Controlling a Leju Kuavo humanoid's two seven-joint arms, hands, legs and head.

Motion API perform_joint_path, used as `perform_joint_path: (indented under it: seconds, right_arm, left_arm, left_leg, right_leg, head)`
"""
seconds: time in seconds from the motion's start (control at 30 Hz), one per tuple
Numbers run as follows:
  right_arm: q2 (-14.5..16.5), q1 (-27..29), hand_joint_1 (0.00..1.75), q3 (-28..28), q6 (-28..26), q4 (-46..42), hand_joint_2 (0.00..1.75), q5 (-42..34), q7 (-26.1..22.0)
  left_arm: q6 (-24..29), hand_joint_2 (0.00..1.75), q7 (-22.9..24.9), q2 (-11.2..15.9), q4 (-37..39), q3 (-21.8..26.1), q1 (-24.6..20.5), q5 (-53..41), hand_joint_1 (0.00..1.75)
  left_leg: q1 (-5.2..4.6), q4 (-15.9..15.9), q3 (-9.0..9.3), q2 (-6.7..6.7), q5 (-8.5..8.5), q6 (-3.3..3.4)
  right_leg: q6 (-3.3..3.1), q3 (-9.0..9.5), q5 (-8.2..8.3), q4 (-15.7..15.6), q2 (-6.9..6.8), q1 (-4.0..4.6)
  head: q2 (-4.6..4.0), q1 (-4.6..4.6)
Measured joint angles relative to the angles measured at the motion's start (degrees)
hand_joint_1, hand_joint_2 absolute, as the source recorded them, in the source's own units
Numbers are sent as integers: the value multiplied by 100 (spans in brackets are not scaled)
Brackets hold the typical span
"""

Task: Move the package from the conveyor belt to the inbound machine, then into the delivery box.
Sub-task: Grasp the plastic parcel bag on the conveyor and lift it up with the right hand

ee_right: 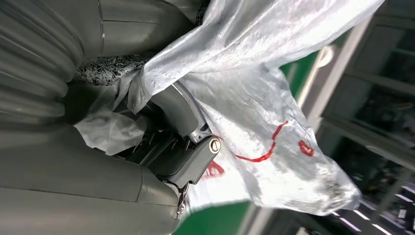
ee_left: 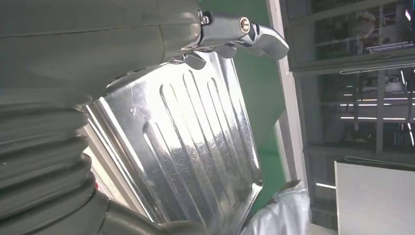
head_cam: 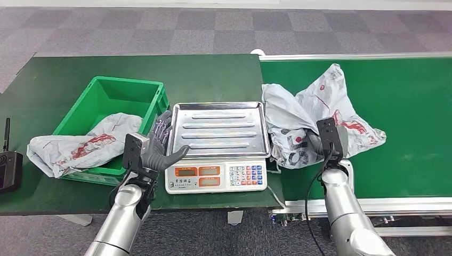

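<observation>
Package (head_cam: 312,114) on conveyor belt (head_cam: 410,106); right hand (ee_right: 188,147) grips it.

The head camera looks forward and down from high on the robot over the dark green table (head_cam: 48,80) and bright green conveyor belt (head_cam: 405,90). The left wrist camera sits close behind its hand, facing the ribbed steel scale tray (ee_left: 195,147), which the head view shares (head_cam: 221,128). The right wrist camera presses close to the crumpled grey plastic package (ee_right: 254,112).

black handheld device (head_cam: 9,166): at the near left edge of the dark green table (head_cam: 53,74), antenna upright | floor: grey-purple carpet tiles (head_cam: 133,24) beyond the table
</observation>
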Motion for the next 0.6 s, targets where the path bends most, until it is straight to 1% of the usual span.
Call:
perform_joint_path:
  seconds: [0.2, 0.6]
  right_arm:
    - [-2, -1, 175, 330, -46, -248, 175, -104, 27]
    - [-7, 1, 175, 451, -46, -343, 175, -108, 26]
  left_arm:
    - [13, 175, -1, 7, 0, 0, 4, 3, 0]
    - [13, 175, -1, 10, 0, 0, 9, 4, 0]
  left_leg:
    - [0, 0, -1, -1, 0, 0]
    - [-1, 0, -2, -1, 0, 0]
  right_leg:
    - [0, 0, 0, 0, -1, 0]
    - [0, -2, 0, 0, -1, -1]
  head:
    - [-1, 1]
    - [-1, -1]
